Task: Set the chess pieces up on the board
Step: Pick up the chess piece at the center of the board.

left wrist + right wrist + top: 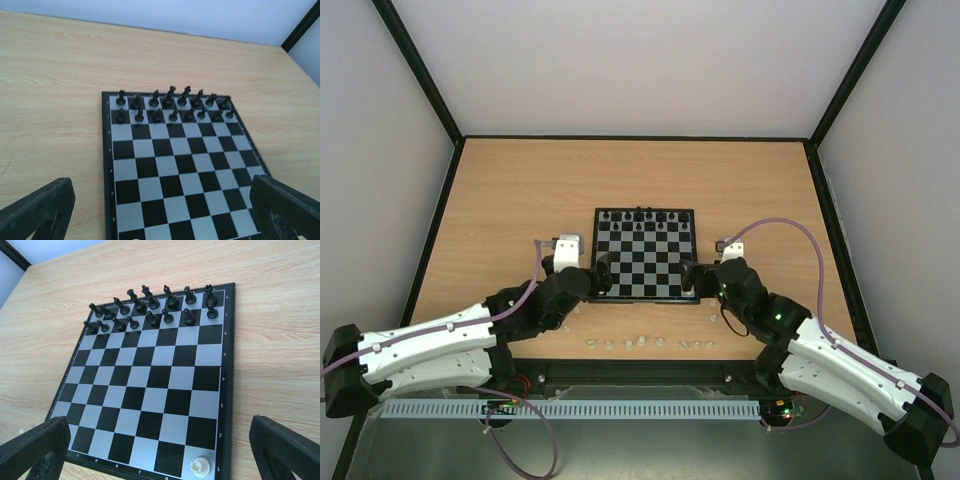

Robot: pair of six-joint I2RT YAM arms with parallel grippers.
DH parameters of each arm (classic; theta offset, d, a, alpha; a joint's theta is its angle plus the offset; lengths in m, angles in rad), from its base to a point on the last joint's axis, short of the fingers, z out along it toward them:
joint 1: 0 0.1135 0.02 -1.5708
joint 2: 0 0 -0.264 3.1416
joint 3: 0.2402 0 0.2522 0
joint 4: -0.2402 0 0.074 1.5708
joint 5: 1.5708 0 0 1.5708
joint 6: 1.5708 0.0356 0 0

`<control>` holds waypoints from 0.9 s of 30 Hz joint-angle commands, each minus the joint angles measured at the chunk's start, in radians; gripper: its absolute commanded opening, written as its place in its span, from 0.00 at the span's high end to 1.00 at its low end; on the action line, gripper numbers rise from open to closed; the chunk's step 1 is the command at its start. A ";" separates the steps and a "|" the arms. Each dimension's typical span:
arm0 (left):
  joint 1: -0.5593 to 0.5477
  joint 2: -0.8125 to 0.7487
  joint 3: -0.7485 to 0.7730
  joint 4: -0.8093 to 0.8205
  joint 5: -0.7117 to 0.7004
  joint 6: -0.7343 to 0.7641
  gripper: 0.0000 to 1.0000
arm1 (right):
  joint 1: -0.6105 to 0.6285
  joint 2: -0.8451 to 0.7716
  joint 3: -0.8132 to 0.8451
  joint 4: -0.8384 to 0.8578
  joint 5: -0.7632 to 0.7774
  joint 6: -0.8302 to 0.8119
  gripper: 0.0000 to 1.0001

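Two white-shelled robot arms fill the bottom of the top view, the left arm point(430, 350) and the right arm point(850, 372) both reaching up toward the middle. Beneath them spreads the light wood-grain worktop point(520, 200). At its centre lies the small square black-and-white chequered board point(647, 265) with a thin black border. The left pincer point(598, 277) sits at the board's lower-left edge and the right pincer point(696, 276) at its lower-right edge. Each wrist view shows dark fingers spread wide at the bottom corners of the frame, with nothing held between them.

Tiny black chess pieces point(645, 220) fill the two top rows of the board. The tiny whitish translucent chess pieces point(645, 343) lie mostly in a loose row on the worktop, below the board at the lower centre of the top view, between the two arms. One whitish piece point(201, 466) stands on the board's bottom-right corner square in the right wrist view.

These pieces look light, hard and smooth, so they would likely tip, skid or pop out under a careless squeeze. The safest hold is probably across the body just above the base, coming straight down and closing gently. Whether the loose ones stand upright is too small to tell.
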 commanded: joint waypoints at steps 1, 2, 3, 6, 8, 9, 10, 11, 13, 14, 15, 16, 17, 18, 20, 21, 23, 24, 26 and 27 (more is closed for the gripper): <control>0.049 -0.024 -0.089 0.127 0.124 0.064 0.01 | 0.005 0.003 -0.028 -0.012 0.026 0.004 0.01; 0.057 -0.016 -0.098 0.138 0.130 0.074 0.01 | 0.004 0.002 -0.031 -0.003 0.029 0.003 0.01; 0.063 -0.006 -0.103 0.146 0.129 0.086 0.01 | 0.003 0.004 -0.033 0.000 0.040 0.003 0.01; 0.085 0.026 -0.114 0.148 0.106 0.106 0.01 | 0.005 0.028 -0.034 -0.003 0.075 -0.021 0.01; 0.091 0.026 -0.132 0.166 0.115 0.116 0.01 | 0.003 0.053 -0.030 -0.009 0.095 -0.020 0.02; 0.096 0.027 -0.133 0.169 0.129 0.117 0.01 | 0.004 0.068 -0.027 -0.011 0.104 -0.019 0.01; 0.099 0.024 -0.133 0.170 0.144 0.117 0.01 | 0.004 0.083 -0.024 -0.011 0.113 -0.018 0.01; 0.100 0.020 -0.131 0.170 0.151 0.122 0.01 | 0.005 0.095 -0.022 -0.010 0.117 -0.019 0.01; 0.099 0.006 -0.144 0.164 0.139 0.118 0.01 | 0.005 0.125 -0.013 -0.012 0.122 -0.021 0.01; 0.100 -0.004 -0.156 0.169 0.142 0.115 0.01 | 0.004 0.139 -0.009 -0.013 0.124 -0.020 0.01; 0.100 -0.012 -0.168 0.170 0.144 0.113 0.01 | 0.004 0.151 -0.005 -0.012 0.123 -0.021 0.01; 0.100 -0.021 -0.175 0.172 0.146 0.114 0.01 | 0.005 0.162 -0.001 -0.011 0.116 -0.023 0.01; 0.100 -0.024 -0.180 0.174 0.150 0.117 0.01 | 0.004 0.173 0.001 -0.011 0.110 -0.024 0.01; 0.099 -0.024 -0.182 0.179 0.152 0.119 0.01 | 0.005 0.182 0.002 -0.009 0.104 -0.027 0.01; 0.100 -0.013 -0.178 0.180 0.153 0.121 0.01 | 0.005 0.203 0.007 -0.014 0.110 -0.026 0.01; 0.099 -0.003 -0.175 0.181 0.152 0.122 0.01 | 0.005 0.211 0.011 -0.019 0.120 -0.024 0.01; 0.099 0.012 -0.168 0.177 0.151 0.122 0.01 | 0.004 0.224 0.018 -0.035 0.137 -0.019 0.00; 0.099 0.015 -0.168 0.175 0.147 0.122 0.01 | 0.004 0.225 0.021 -0.042 0.147 -0.016 0.02; 0.099 0.014 -0.166 0.169 0.138 0.121 0.01 | 0.004 0.217 0.021 -0.053 0.165 -0.011 0.09; 0.099 0.007 -0.168 0.168 0.133 0.120 0.01 | 0.005 0.204 0.020 -0.057 0.175 -0.010 0.13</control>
